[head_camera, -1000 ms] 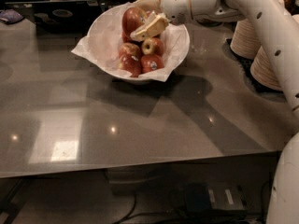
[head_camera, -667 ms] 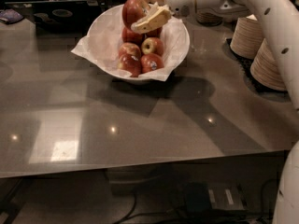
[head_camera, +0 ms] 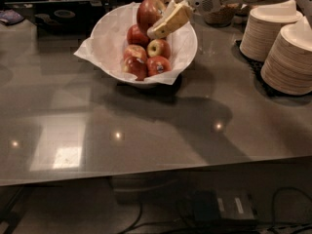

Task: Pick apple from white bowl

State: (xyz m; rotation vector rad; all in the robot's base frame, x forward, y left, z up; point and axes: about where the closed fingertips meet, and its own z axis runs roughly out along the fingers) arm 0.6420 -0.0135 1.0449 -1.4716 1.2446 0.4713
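Note:
The white bowl [head_camera: 108, 29], lined with crinkled white paper, stands at the back middle of the grey table. My gripper [head_camera: 157, 12] reaches in from the upper right and is shut on the apple [head_camera: 146, 11], a large red one with a paler streaked patch. It holds the apple above the bowl's far side. One pale finger [head_camera: 169, 21] lies along the apple's right side. Several other apples [head_camera: 146, 57] stay in the bowl, among them a smaller yellowish one [head_camera: 158, 48].
Two tall stacks of pale plates [head_camera: 273, 30] stand at the right on a dark mat. A small basket [head_camera: 219, 14] sits behind the arm. A dark laptop [head_camera: 58, 13] is at the back left, with a person behind it.
The gripper has risen out of the bowl with the apple in it, moving up and to the right. The other apples stay in the bowl.

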